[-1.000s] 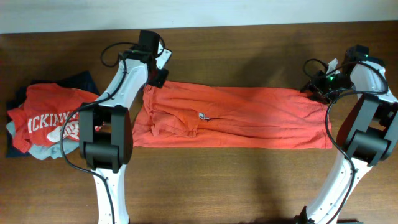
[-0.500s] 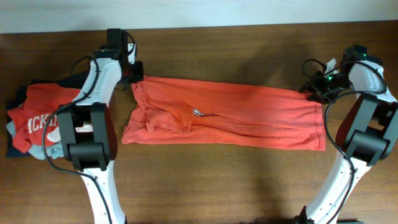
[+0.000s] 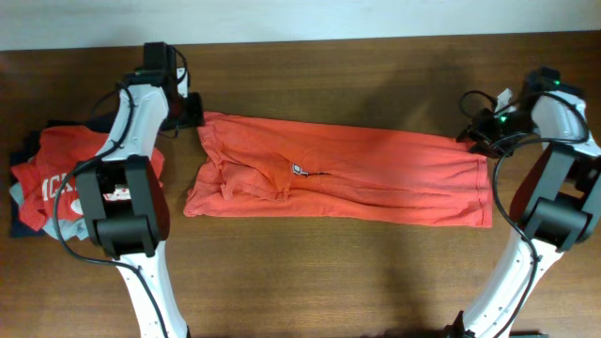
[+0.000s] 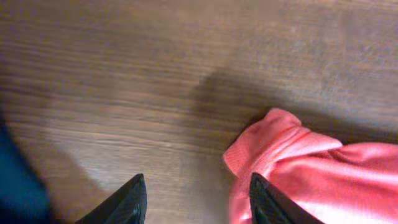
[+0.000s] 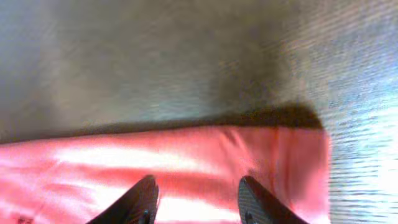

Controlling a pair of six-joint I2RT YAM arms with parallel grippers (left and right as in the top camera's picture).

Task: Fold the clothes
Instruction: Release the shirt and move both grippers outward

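The clothes, one orange-red T-shirt (image 3: 376, 178), lie folded into a long strip across the table, with a small grey mark (image 3: 300, 170) showing left of centre. My left gripper (image 3: 194, 111) hovers at the strip's far left corner. In the left wrist view it (image 4: 198, 202) is open over bare wood, its right finger (image 4: 267, 200) at the edge of the shirt corner (image 4: 292, 149). My right gripper (image 3: 472, 133) is at the far right corner. The right wrist view has it (image 5: 199, 199) open above flat shirt cloth (image 5: 155, 162).
A pile of folded garments sits at the left edge: a red shirt with white print (image 3: 66, 178) over pale blue (image 3: 58, 228) and navy (image 3: 19, 223) pieces. Navy cloth (image 4: 15, 180) shows beside my left gripper. The table's far edge (image 3: 376, 39) is close behind both grippers.
My left gripper drew the shirt's far left corner leftward, then opened and let it go, drifting further left. The right gripper stays at the far right corner.
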